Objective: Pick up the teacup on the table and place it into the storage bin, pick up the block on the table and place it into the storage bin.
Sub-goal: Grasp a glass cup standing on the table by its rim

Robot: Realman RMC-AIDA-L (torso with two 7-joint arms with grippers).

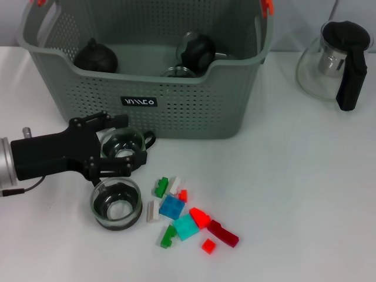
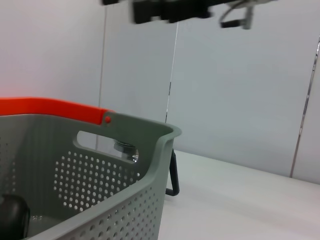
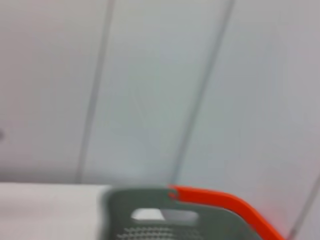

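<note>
Two clear glass teacups sit on the white tabletop (image 1: 294, 176): one free teacup (image 1: 116, 203) beside scattered plastic blocks (image 1: 185, 214), the other teacup (image 1: 123, 144) beneath the black left gripper's (image 1: 114, 147) open jaws. Beyond stands the grey-green perforated plastic storage bin (image 1: 176, 100).

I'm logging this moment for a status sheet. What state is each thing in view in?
left gripper: fingers open above a teacup, by the bin's front wall
teacup under gripper: upright, glass, empty
second teacup: upright on table, free
storage bin: upright, holding dark round items
blocks: scattered loose on table
glass teapot: upright, black lid on
right gripper: partly in view, moving
</note>
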